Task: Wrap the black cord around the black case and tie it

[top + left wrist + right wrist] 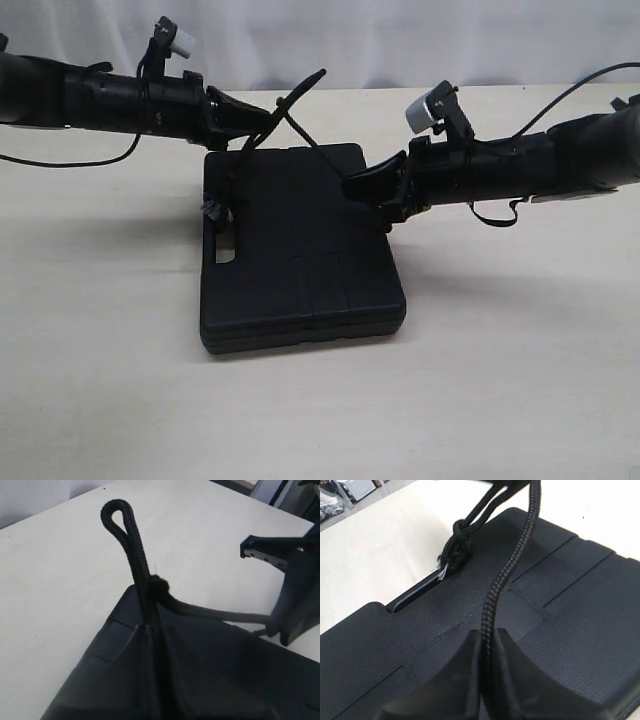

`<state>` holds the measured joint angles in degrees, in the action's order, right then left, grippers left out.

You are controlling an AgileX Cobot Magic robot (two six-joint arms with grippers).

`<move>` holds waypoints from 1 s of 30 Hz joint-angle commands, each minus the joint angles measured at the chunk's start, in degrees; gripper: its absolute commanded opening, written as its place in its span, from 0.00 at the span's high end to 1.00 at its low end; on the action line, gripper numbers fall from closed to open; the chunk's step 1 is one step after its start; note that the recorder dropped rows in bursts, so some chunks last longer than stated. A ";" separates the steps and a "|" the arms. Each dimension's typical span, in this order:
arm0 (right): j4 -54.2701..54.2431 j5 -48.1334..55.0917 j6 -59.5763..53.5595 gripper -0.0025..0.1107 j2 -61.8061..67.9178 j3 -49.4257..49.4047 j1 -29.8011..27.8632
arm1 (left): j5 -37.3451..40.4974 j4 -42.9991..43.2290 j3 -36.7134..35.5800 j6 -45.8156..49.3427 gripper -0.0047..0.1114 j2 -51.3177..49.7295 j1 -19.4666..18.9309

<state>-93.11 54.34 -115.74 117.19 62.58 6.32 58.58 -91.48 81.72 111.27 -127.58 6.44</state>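
The black case (pixel 300 250) lies flat in the middle of the table, its handle slot (pixel 224 256) on the left side. The black cord (pixel 305 88) crosses itself in the air above the case's far edge. One strand drops to a frayed knot (pixel 215 210) by the slot. My left gripper (pixel 265 118) is shut on the cord (pixel 142 570); a small loop (pixel 117 515) and a knot (pixel 159 585) stick out beyond its tips. My right gripper (pixel 360 183) hovers over the case (pixel 570 605), shut on a taut strand (pixel 507 580) that runs up toward the knot at my left gripper's tips.
The pale table (pixel 520 380) stretches all round the case. Both black arms reach in from the sides, with thin cables hanging from them (pixel 495 215). A white curtain (pixel 350 40) closes off the back.
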 commanded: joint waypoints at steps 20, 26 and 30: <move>-6.84 4.85 -5.44 0.94 -0.47 1.42 -0.13 | 11.38 9.49 0.43 4.31 0.96 0.03 1.59; -6.84 4.05 -5.44 0.94 -0.47 4.12 -0.13 | 10.43 10.15 0.43 4.03 0.96 0.03 1.59; -6.84 3.97 -5.44 0.94 -0.36 5.29 -0.13 | 11.38 10.06 0.43 4.15 0.96 0.03 1.59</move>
<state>-99.15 56.52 -119.36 117.19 66.89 6.32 69.00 -80.98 81.72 115.22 -127.58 7.95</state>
